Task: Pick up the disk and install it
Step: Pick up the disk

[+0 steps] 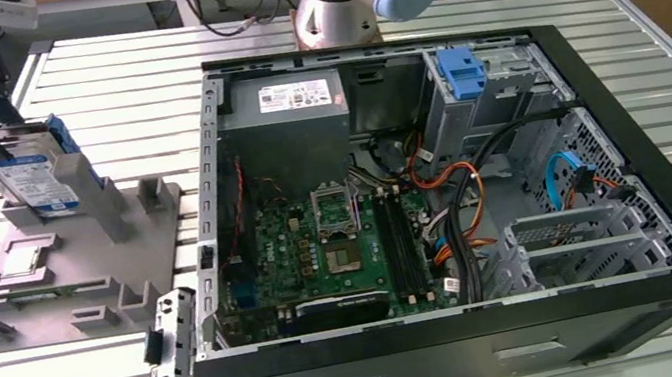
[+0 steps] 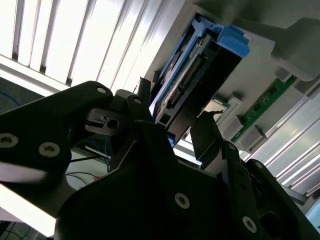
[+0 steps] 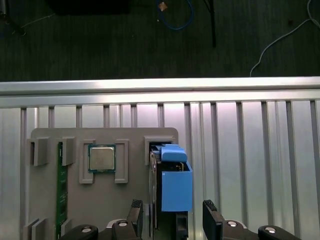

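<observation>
The disk (image 1: 38,180) stands in a holder (image 1: 80,278) at the exterior view's left of the case (image 1: 469,345)

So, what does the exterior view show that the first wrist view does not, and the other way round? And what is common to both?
Exterior view: the open computer case with its green motherboard, and the arm's base.
First wrist view: a blue cable loop on the dark floor, and the gaps between the open tool and the disk on each side.
Both: the disk upright in the grey holder, a processor chip beside it, the slatted table.
</observation>
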Available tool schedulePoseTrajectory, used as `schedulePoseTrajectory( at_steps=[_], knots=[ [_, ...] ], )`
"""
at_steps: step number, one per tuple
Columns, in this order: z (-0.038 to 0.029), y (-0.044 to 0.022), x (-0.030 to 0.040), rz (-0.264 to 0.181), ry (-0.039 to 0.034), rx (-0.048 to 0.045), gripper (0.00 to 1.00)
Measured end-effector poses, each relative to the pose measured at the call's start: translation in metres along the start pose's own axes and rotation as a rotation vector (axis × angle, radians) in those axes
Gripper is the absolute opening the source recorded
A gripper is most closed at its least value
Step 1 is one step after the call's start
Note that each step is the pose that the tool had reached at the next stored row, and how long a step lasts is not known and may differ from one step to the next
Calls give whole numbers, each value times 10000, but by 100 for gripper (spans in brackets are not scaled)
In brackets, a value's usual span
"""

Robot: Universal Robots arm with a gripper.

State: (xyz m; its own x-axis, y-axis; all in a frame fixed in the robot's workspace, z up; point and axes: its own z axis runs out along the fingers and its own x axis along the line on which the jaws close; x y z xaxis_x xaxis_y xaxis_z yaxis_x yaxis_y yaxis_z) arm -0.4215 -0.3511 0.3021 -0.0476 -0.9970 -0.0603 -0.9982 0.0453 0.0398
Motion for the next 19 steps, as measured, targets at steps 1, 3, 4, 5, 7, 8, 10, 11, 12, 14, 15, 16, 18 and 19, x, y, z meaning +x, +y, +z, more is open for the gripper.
schedulePoseTrajectory(
  at_steps=[1, 3, 4, 5, 7, 8, 10, 11, 12, 14, 15, 16, 18, 19],
  knots=[
    [2, 0, 0, -14, 1, -1, 59],
    [10, 1, 1, -54, 1, 0, 59],
    [11, 2, 1, -71, 3, -4, 59],
    [12, 2, 1, -79, 4, -6, 59],
    [13, 2, 1, -84, 4, -7, 59],
    [13, 3, 1, -85, 4, -5, 59],
    [15, 2, 1, -88, 2, -3, 59],
    [15, 1, 0, -93, 2, -2, 59],
    [15, 0, 0, -109, 3, -5, 59],
    [14, -4, 0, -159, 5, -8, 59],
    [14, -7, 0, -183, 6, -9, 59],
    [14, -9, 0, -197, 7, -11, 59],
    [14, -10, 0, -204, 8, -12, 59],
    [13, -15, 0, -206, 8, -12, 59]
  ],
)
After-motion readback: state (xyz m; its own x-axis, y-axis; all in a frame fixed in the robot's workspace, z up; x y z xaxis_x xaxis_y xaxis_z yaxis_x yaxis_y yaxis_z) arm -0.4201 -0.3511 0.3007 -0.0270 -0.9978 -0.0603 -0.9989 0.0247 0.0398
